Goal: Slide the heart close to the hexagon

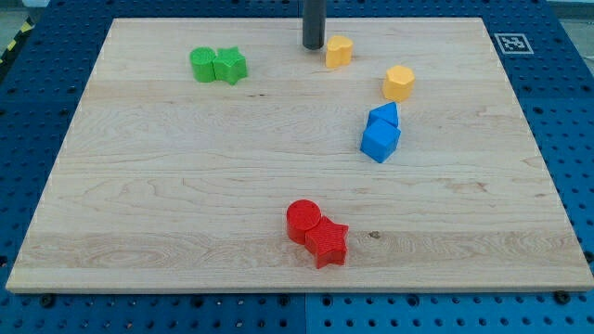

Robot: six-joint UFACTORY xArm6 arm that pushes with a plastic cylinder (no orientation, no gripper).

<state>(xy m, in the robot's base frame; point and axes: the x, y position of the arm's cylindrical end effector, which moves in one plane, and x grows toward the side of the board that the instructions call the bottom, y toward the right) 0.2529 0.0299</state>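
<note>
I take the yellow heart [339, 50] as my landmark; it sits near the view's top edge of the wooden board [186, 186], a little right of the middle. My tip [313, 46] stands just beside the heart on the view's left. I cannot tell if it touches the heart or if a thin gap is between them. The rod has no fingers, so it holds nothing; it only stands next to the block.

The yellow hexagon [399, 83] lies lower and to the view's right of the heart, near it but clearly apart. Further down from the heart, beyond the hexagon, two blue blocks touch each other: a smaller blue triangular block [384, 115], and below it a blue cube [379, 141].

Well to the view's left of the heart, at about the same height, a green round block [201, 64] touches a green star [230, 66]. Far below the heart, near the view's bottom edge, a red cylinder [302, 221] touches a red star [327, 243].
</note>
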